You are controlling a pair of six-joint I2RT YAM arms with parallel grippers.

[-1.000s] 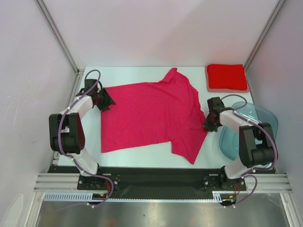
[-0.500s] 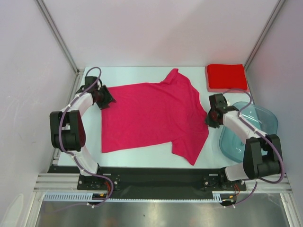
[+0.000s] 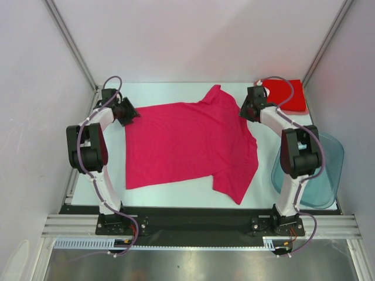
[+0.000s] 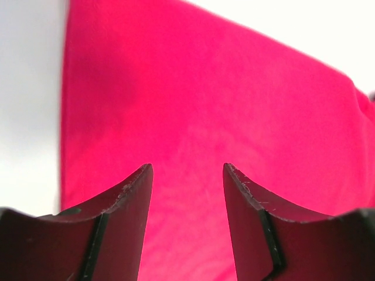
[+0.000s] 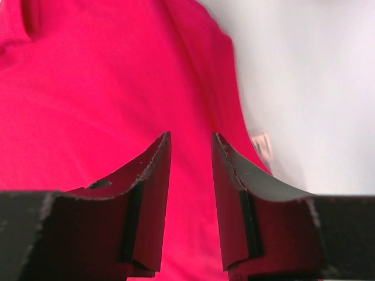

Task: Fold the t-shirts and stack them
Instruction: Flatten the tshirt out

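Two sets of jaws open, empty: left gripper (image 4: 187, 170) at 10 o'clock, right gripper (image 5: 190, 136) at 2 o'clock of the flat magenta-pink cloth t-shirt (image 3: 187, 146).

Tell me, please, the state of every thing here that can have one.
magenta-pink t-shirt: spread flat, not folded
red t-shirt: folded, at the far right corner
plastic tub: upright, nothing seen inside
left end effector: open, holding nothing
right end effector: open, holding nothing
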